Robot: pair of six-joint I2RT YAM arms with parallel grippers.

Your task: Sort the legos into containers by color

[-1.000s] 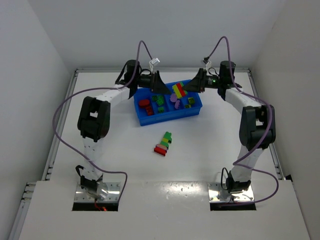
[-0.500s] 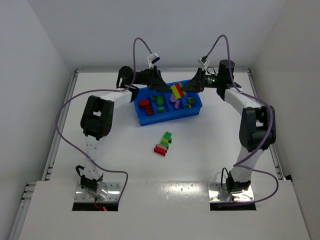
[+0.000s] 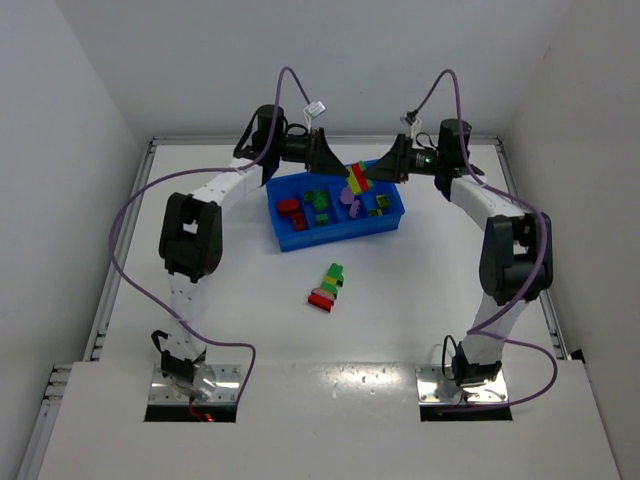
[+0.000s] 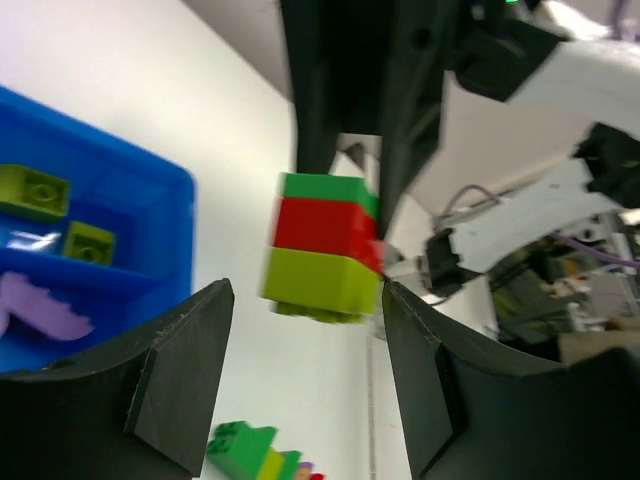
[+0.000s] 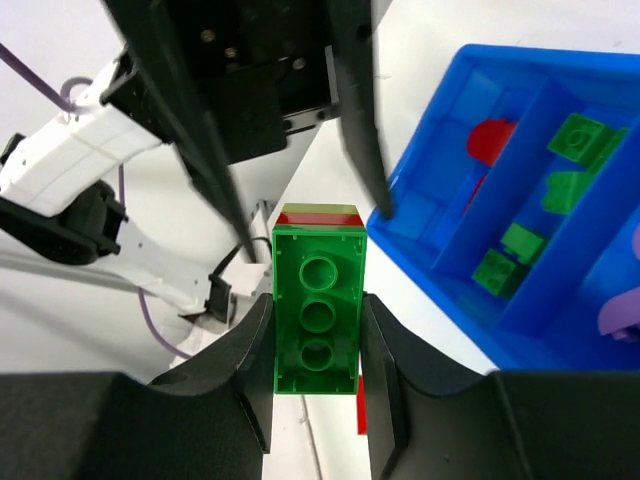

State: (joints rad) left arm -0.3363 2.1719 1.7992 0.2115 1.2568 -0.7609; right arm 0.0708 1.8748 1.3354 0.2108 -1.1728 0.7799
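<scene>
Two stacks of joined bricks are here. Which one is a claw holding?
The green-red-yellow stack, clamped in the right claw; the other stack lies free on the table.

A white counter [image 3: 400, 300] is enclosed on three sides by plain white walls: a back wall [image 3: 330, 70], a left wall [image 3: 60, 180] and a right wall [image 3: 590, 160]. A metal rail [image 3: 108, 290] is laid along the counter's left edge, and a second rail [image 3: 553, 320] along its right edge. At the near side a paler panel [image 3: 330, 410] is fitted, with two rectangular cut-outs, each floored with a metal plate [image 3: 215, 380].
</scene>
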